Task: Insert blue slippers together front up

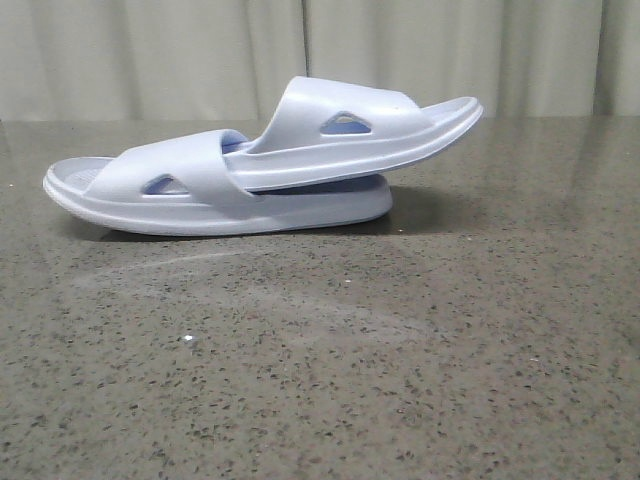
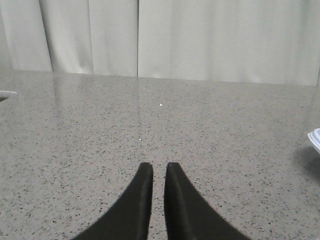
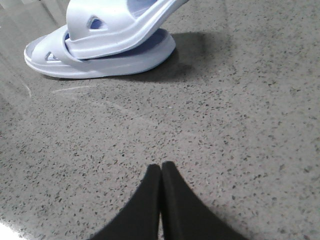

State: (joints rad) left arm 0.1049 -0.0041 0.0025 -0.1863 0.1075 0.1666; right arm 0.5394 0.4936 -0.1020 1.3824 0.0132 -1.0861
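Observation:
The two pale blue slippers lie on the speckled grey table [image 1: 320, 380], one pushed into the other. The lower slipper [image 1: 200, 195] lies flat with its sole down. The upper slipper [image 1: 350, 130] has one end tucked under the lower one's strap and its other end tilted up to the right. Both show in the right wrist view, lower [image 3: 115, 62] and upper [image 3: 115, 25]. My right gripper [image 3: 161, 167] is shut and empty, well back from them. My left gripper [image 2: 159, 167] is all but shut with a narrow gap, empty, over bare table. A slipper edge [image 2: 315, 139] shows beside it.
A pale curtain [image 1: 320, 55] hangs behind the table's far edge. A small white speck [image 1: 187, 340] lies on the table in front of the slippers. Neither arm shows in the front view.

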